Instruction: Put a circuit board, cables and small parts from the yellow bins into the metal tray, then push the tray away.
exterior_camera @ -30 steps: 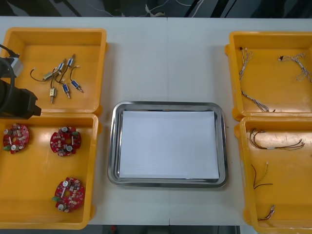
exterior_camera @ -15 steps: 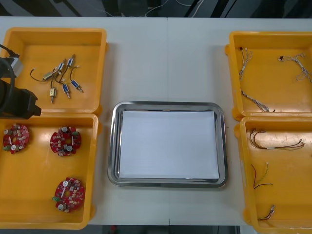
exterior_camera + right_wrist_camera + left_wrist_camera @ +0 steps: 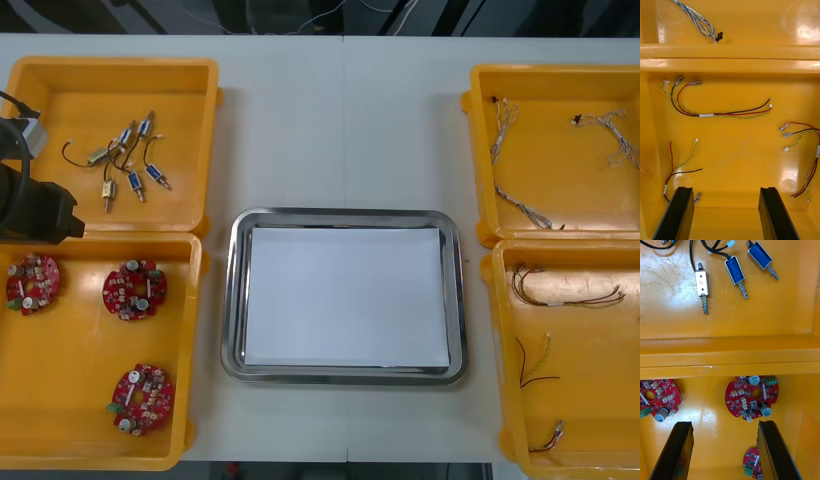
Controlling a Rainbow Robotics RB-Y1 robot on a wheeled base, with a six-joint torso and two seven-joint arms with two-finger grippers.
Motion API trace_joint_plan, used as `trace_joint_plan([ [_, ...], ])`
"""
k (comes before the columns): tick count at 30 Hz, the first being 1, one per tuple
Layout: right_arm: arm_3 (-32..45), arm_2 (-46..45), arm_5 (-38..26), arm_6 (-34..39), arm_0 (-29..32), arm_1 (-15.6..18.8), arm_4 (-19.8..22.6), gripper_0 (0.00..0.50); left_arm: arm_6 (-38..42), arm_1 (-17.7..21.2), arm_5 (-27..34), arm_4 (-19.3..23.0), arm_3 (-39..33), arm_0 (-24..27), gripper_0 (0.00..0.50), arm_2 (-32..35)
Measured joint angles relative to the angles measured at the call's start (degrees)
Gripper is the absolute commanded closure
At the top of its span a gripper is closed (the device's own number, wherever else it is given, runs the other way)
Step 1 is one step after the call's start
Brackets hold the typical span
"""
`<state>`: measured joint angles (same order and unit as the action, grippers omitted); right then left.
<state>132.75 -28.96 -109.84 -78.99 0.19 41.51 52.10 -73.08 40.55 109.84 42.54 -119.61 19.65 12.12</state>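
Red round circuit board [image 3: 751,396] lay in the yellow plastic bin [image 3: 60,360] at eight o'clock of the metal tray [image 3: 345,214], likely stiff, light, fragile (take its rim); left gripper [image 3: 724,424] above it and right gripper [image 3: 725,189] over the four o'clock cable bin [image 3: 600,400] both gaped empty.

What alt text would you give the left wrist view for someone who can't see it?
The left gripper, its two black fingers open, hangs over a yellow bin holding round red circuit boards. Past the bin's wall, small metal parts lie in a second yellow bin.
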Motion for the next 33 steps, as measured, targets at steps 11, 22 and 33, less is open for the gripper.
trace_joint_plan([
  [11,0.00,0.00,0.00,0.00,0.00,0.00,0.00,0.000,0.00,0.00,0.00,0.00,0.00,0.00,0.000,0.00],
  [22,0.00,0.00,0.00,0.00,0.00,0.00,0.00,0.000,0.00,0.00,0.00,0.00,0.00,0.00,0.000,0.00],
  [33,0.00,0.00,0.00,0.00,0.00,0.00,0.00,0.000,0.00,0.00,0.00,0.00,0.00,0.00,0.000,0.00],
])
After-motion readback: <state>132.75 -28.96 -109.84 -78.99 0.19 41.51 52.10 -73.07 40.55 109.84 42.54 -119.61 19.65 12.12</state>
